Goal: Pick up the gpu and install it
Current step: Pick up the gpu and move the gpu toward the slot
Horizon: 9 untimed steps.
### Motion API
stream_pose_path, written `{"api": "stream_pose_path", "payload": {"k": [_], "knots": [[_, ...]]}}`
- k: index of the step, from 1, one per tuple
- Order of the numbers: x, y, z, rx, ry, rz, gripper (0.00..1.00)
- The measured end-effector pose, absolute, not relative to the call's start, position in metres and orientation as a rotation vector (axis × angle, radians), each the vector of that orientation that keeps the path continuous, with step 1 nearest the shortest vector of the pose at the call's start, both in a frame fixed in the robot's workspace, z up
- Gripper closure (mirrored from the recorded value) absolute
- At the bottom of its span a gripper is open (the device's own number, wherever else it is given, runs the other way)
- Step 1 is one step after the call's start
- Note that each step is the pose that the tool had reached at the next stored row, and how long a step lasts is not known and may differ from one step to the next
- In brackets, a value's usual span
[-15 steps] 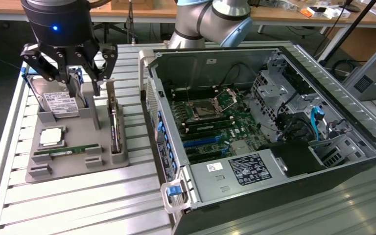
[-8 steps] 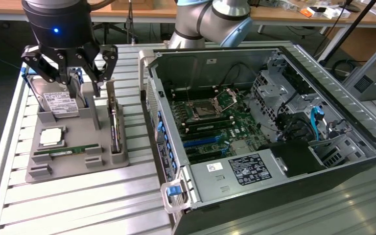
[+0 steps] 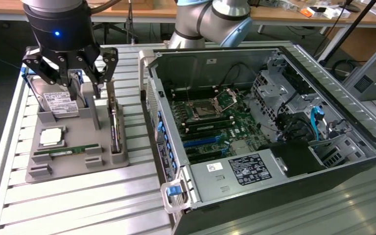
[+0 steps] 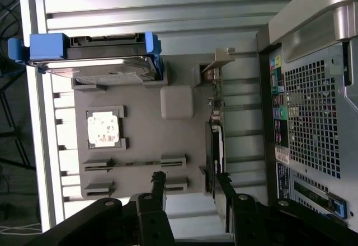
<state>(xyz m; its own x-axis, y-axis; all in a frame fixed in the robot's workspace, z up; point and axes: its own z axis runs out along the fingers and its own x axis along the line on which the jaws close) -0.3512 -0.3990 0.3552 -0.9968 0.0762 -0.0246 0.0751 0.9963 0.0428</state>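
Note:
The gpu [image 3: 115, 125] is a thin dark card standing on edge in a slot along the grey holder tray [image 3: 77, 169], on the side nearest the computer case. In the wrist view the gpu [image 4: 214, 145] shows its silver end bracket at the far end. My gripper [image 3: 90, 89] hangs open above the tray, holding nothing. In the wrist view the gripper [image 4: 190, 181] has one finger [image 4: 225, 187] over the card's near end and the other finger [image 4: 159, 185] over the tray's middle.
The tray also holds a silver hard drive [image 3: 60, 100] in a blue frame, a square processor [image 3: 51, 137] and a green memory stick [image 3: 67, 152]. The open computer case [image 3: 318, 161] lies to the exterior view's right, its motherboard [image 3: 207, 122] exposed. The slatted metal table [image 3: 77, 205] carries everything.

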Motion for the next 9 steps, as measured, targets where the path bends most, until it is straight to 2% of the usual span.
{"api": "stream_pose_path", "payload": {"k": [9], "knots": [[-0.3512,-0.399,0.3515,0.118,3.112,0.065,0.52]]}}
